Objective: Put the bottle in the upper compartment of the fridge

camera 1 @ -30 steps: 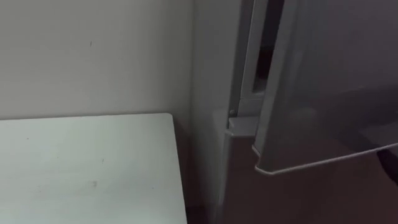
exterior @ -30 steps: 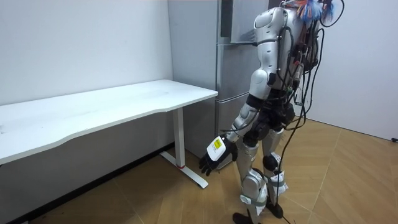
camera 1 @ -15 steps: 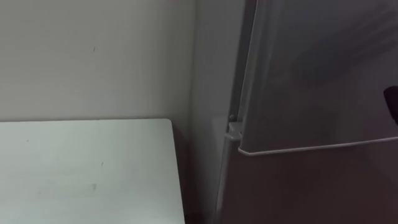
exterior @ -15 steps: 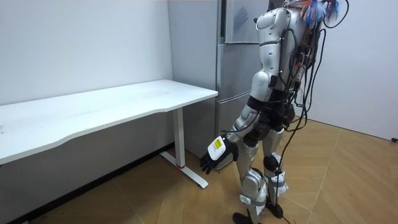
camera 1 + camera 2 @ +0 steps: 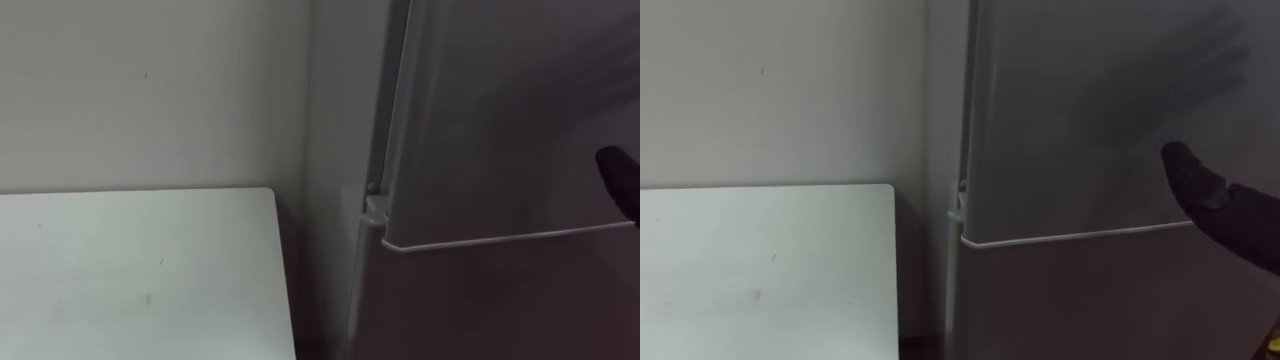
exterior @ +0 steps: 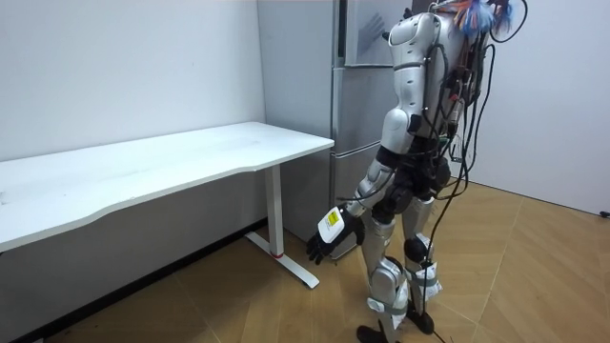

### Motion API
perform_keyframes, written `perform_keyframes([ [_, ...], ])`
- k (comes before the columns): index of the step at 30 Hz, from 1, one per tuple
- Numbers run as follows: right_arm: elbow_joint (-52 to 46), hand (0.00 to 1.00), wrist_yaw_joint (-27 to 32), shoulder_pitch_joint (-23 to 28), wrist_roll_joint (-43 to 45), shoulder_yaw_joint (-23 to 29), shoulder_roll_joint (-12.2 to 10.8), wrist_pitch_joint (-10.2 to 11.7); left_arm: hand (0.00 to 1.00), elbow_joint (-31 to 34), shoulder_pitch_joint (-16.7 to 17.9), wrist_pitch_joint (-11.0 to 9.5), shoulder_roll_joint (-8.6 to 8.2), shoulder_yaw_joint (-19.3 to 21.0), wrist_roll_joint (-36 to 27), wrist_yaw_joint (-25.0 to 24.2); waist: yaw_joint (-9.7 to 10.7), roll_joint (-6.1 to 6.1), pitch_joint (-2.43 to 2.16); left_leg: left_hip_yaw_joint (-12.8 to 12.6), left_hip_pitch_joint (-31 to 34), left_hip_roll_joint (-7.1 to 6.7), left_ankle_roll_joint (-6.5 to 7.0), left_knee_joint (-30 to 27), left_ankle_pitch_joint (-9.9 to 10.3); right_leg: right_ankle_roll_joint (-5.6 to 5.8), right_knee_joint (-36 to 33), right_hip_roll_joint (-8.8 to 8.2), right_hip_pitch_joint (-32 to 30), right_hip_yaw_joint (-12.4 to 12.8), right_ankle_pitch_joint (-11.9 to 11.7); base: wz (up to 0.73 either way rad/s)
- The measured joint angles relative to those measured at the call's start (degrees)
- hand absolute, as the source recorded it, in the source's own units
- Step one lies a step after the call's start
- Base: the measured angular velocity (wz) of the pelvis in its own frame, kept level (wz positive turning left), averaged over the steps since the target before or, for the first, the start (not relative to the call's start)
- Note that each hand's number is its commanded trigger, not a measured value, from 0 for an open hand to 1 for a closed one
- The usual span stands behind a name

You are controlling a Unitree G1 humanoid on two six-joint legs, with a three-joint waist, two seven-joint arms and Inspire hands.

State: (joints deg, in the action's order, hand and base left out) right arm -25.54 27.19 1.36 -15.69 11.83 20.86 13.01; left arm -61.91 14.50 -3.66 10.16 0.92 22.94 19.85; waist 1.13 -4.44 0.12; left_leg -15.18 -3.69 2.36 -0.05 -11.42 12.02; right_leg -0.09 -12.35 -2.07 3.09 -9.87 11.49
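The grey upper fridge door [image 5: 1090,110] stands shut against the fridge body, its lower edge meeting the lower door [image 5: 1090,300]. My right hand [image 5: 1225,215] is dark and comes in from the right; it is held up in front of the upper door, fingers straight and holding nothing. In the left eye view that right hand [image 5: 620,180] shows as a tip at the right edge. In the room view I stand right in front of the fridge [image 6: 357,105], and my left hand [image 6: 329,238] hangs low at my side with relaxed fingers and nothing in it.
A white table [image 5: 140,270] stands to my left, its corner a narrow gap from the fridge side. A pale wall [image 5: 150,90] runs behind it. In the room view the table [image 6: 172,167] is long, with wooden floor [image 6: 534,276] around me.
The upper fridge door was ajar a second ago and has swung shut. My right hand has come into view in front of the door. The left hand has not moved.
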Motion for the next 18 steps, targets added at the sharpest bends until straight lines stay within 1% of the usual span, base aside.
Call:
perform_keyframes([
  [3,0.7,0.0,-0.9,-0.4,-0.5,-1.3,0.0,0.0,0.0,0.0,-0.5,0.5,0.03,-0.1,0.4,0.0,-0.4,0.03,-0.02,0.4,-0.1,0.07,-0.03,0.0,0.0,-0.04,0.8,0.17,0.3,-0.1,-0.3,0.0],
  [5,2.0,0.0,-1.9,-0.4,-0.5,-2.9,0.0,0.0,0.0,0.0,-0.7,0.6,0.06,-0.1,0.4,0.0,-0.4,0.02,0.17,0.8,-0.5,0.0,-0.05,0.2,0.0,-0.01,1.1,0.16,0.9,-0.4,-0.4,0.07],
  [6,2.1,0.0,-1.8,-0.4,-0.4,-3.2,0.0,0.1,0.0,0.0,-0.8,0.6,0.07,-0.1,0.4,0.0,-0.4,0.04,0.16,0.8,-0.6,-0.02,-0.06,0.3,0.0,0.01,1.3,0.17,1.1,-0.5,-0.4,0.06],
  [8,2.4,0.0,-2.0,-0.8,-0.5,-3.4,-0.1,0.1,0.0,0.0,-0.9,0.6,0.24,-0.1,0.4,0.0,-0.5,0.04,0.26,0.8,-1.0,-0.05,-0.08,0.7,0.0,0.06,1.8,0.23,1.8,-0.5,-0.5,0.0],
  [12,3.0,0.0,-1.9,-0.9,-0.3,-3.6,0.0,0.1,0.0,0.1,-0.9,0.6,0.75,-0.8,0.4,0.0,-0.5,-0.11,0.28,0.8,-1.1,-0.05,-0.11,0.7,0.0,0.06,1.8,0.24,1.9,-0.5,-0.5,0.0],
  [13,3.1,0.0,-1.8,-1.0,-0.1,-3.6,0.0,0.1,0.0,0.1,-0.9,0.7,0.95,-1.3,0.4,-0.1,-0.6,0.04,0.37,0.8,-1.1,-0.05,-0.11,0.7,0.0,0.06,1.8,0.25,1.9,-0.5,-0.5,0.0],
  [18,3.8,0.0,-1.7,-1.1,0.3,-3.7,0.0,0.1,0.0,0.1,-1.0,1.4,0.97,-1.3,0.4,-0.4,-1.1,0.04,0.3,0.8,-1.2,-0.04,-0.12,0.7,0.0,0.02,1.7,0.25,2.0,-0.5,-0.5,0.0],
])
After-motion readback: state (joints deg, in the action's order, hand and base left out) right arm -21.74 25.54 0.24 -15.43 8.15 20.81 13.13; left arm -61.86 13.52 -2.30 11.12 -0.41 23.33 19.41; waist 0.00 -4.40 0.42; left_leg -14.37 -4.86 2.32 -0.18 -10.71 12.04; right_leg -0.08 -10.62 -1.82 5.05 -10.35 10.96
